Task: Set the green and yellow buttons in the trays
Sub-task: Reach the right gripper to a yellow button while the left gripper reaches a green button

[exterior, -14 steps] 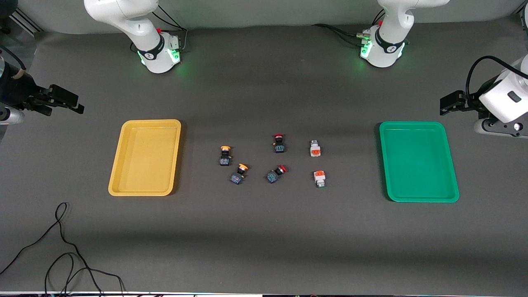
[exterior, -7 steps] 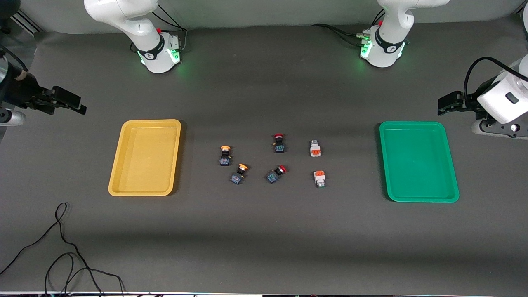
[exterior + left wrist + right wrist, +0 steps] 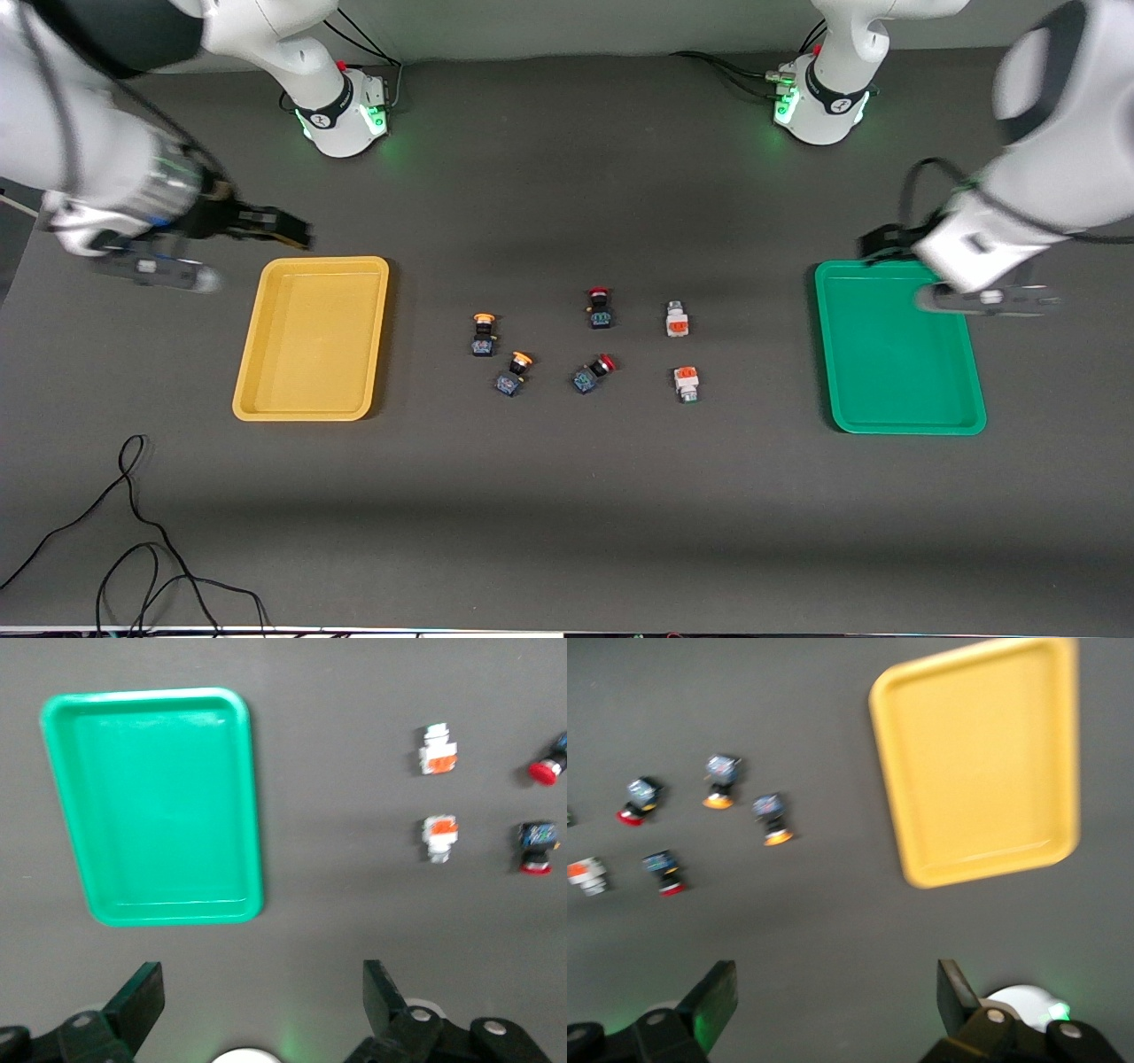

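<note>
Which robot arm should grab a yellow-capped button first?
Probably the right. The right gripper, jaws open, hangs by the yellow tray, and both yellow-capped buttons lie toward its end; the left gripper is over the green tray.

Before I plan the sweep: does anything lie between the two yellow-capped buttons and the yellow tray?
Nothing visible does. Bare table separates the yellow-capped buttons from the yellow tray. The red-capped buttons lie toward the green tray instead.

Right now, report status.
Both hands open, empty: left hand over green tray's rim, right hand beside yellow tray. Six buttons on table, untouched. Nothing blocking.
</note>
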{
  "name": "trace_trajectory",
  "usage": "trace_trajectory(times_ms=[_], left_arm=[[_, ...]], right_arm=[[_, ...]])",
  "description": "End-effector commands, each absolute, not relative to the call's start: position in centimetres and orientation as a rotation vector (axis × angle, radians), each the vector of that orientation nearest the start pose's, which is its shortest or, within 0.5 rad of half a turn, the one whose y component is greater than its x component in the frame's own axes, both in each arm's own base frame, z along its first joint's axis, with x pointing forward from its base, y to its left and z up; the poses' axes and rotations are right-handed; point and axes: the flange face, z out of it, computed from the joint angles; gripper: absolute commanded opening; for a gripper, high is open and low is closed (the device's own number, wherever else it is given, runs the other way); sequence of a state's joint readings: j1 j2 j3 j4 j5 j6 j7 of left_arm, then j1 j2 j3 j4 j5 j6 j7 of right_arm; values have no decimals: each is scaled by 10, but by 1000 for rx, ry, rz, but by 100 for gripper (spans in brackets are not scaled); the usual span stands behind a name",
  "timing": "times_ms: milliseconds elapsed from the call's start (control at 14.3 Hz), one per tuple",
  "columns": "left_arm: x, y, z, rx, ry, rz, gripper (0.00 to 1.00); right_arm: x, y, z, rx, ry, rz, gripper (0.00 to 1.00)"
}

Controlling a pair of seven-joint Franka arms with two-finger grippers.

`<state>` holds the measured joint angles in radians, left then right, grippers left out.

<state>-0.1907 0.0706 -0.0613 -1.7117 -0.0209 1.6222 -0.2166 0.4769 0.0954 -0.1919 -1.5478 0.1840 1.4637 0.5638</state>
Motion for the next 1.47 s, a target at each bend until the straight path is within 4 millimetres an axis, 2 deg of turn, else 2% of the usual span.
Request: trace_trajectory(times_ms=[0,70,140,280,420,631,841,981,1261,1401], left_arm=[[530,-221,488,-3101,-12,227,100],[526,-250,472,-3092,-24,225,100],[523,-273,462,-3095,-42,204,100],[514,-304,456,-3110,-47,161,100],[513,-322,443,-3135,-54,160,100],[514,-344,390,-3136,-17,171,100],[502,-342,317,-3144,-18,150,100],[493,-342,275,-3151,-19,132,100],[492,-345,207,-3141,-124,148,100],[490,-348,181,-3146,-149,139,100]], right_arm=[[548,283,555,-3020,574,396,100],[545,309,537,-3043,573,424,100],[544,320,529,-3031,570,421,100],[542,323,493,-3033,579,451,100],[534,330,440,-3041,575,460,100],[529,329,345,-3057,604,414,100],[535,328,262,-3124,501,473,99],[539,327,223,-3114,499,483,99],[544,326,180,-3121,494,428,98],[543,327,171,-3126,489,426,90]])
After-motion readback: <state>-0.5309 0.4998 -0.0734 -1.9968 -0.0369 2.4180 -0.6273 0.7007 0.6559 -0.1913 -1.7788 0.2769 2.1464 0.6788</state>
